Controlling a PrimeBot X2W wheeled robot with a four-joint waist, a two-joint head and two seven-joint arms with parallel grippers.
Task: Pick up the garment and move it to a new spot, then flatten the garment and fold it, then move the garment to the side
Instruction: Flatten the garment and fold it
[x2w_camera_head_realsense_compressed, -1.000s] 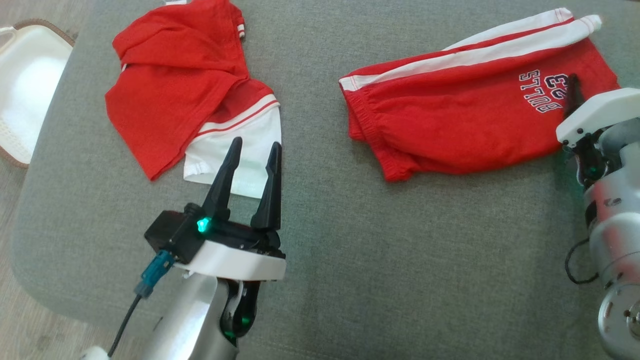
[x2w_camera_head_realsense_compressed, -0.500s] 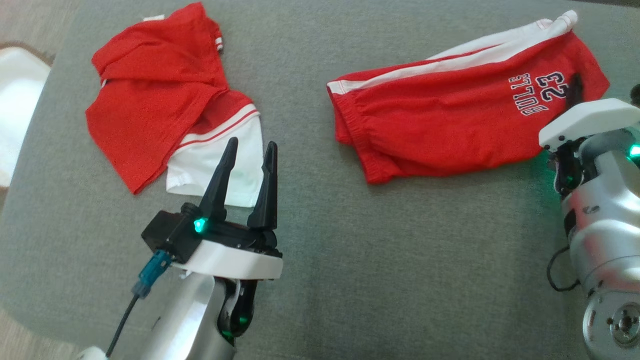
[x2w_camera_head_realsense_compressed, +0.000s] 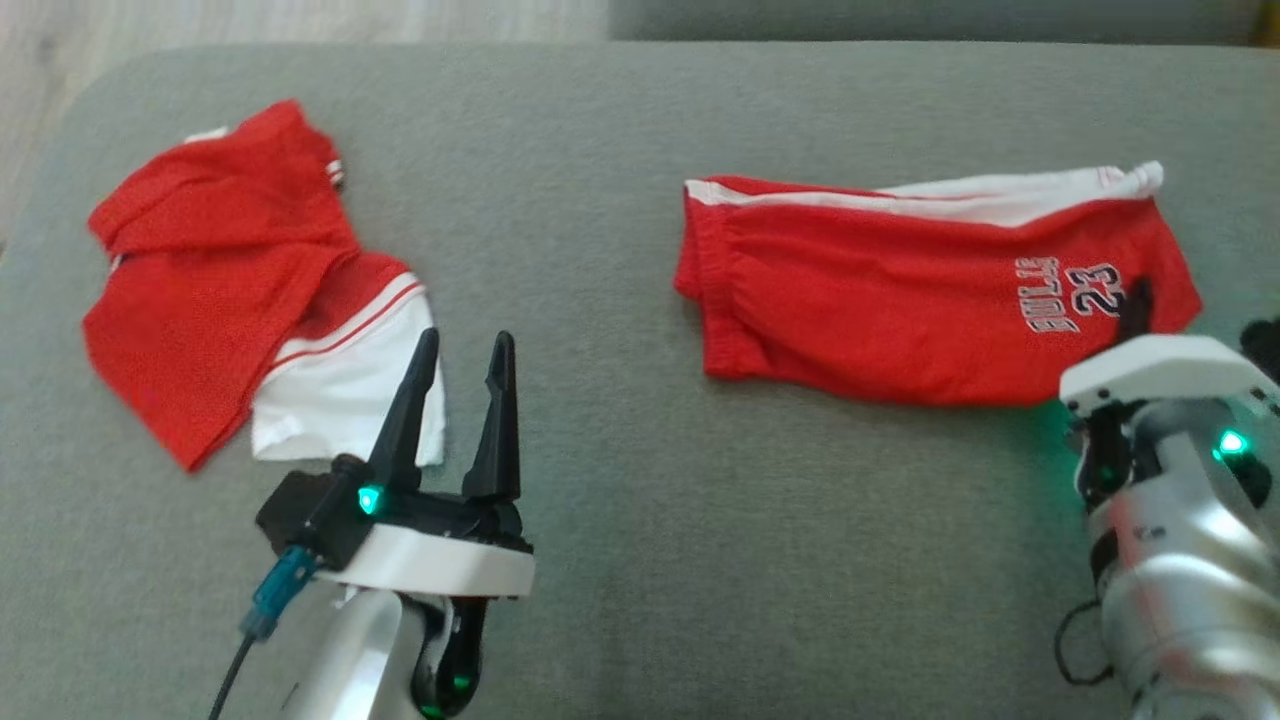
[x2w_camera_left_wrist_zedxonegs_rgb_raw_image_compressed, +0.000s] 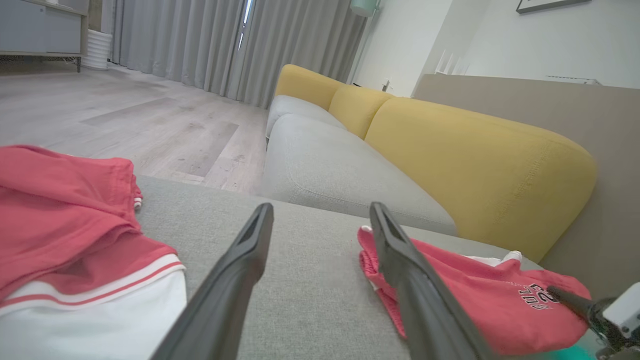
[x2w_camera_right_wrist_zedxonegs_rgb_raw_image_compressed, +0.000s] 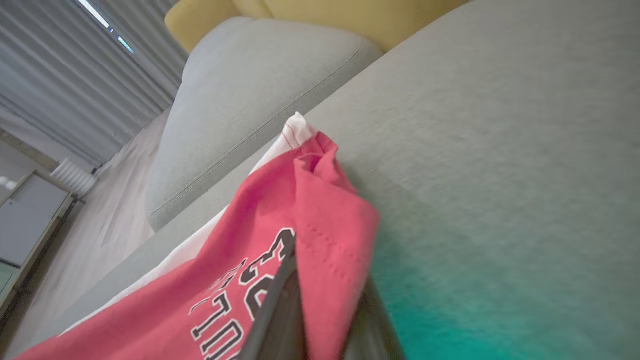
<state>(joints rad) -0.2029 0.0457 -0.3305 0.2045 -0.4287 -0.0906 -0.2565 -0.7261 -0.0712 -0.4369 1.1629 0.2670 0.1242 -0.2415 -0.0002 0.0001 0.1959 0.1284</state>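
The garment, red shorts (x2w_camera_head_realsense_compressed: 900, 300) with a white side stripe and "BULLS 23" print, lies flat on the right half of the grey cushion (x2w_camera_head_realsense_compressed: 620, 520). My right gripper (x2w_camera_head_realsense_compressed: 1136, 305) is shut on the shorts' right hem beside the print. In the right wrist view red fabric (x2w_camera_right_wrist_zedxonegs_rgb_raw_image_compressed: 280, 240) is pinched between its dark fingers (x2w_camera_right_wrist_zedxonegs_rgb_raw_image_compressed: 272, 310). My left gripper (x2w_camera_head_realsense_compressed: 466, 340) hovers open and empty over the cushion's front left. The left wrist view shows its spread fingers (x2w_camera_left_wrist_zedxonegs_rgb_raw_image_compressed: 235, 280) with the shorts (x2w_camera_left_wrist_zedxonegs_rgb_raw_image_compressed: 460, 295) past the right one.
A second red and white garment (x2w_camera_head_realsense_compressed: 230, 290) lies crumpled at the left, just beyond my left fingertips, also seen as red cloth (x2w_camera_left_wrist_zedxonegs_rgb_raw_image_compressed: 60, 220) in the left wrist view. Beyond the cushion stand a grey and yellow sofa (x2w_camera_left_wrist_zedxonegs_rgb_raw_image_compressed: 450, 160) and a wooden floor (x2w_camera_left_wrist_zedxonegs_rgb_raw_image_compressed: 125, 115).
The head camera has tilted, so the whole picture has shifted down and left. My right gripper's fingers have closed on the shorts' hem. The left gripper stays open.
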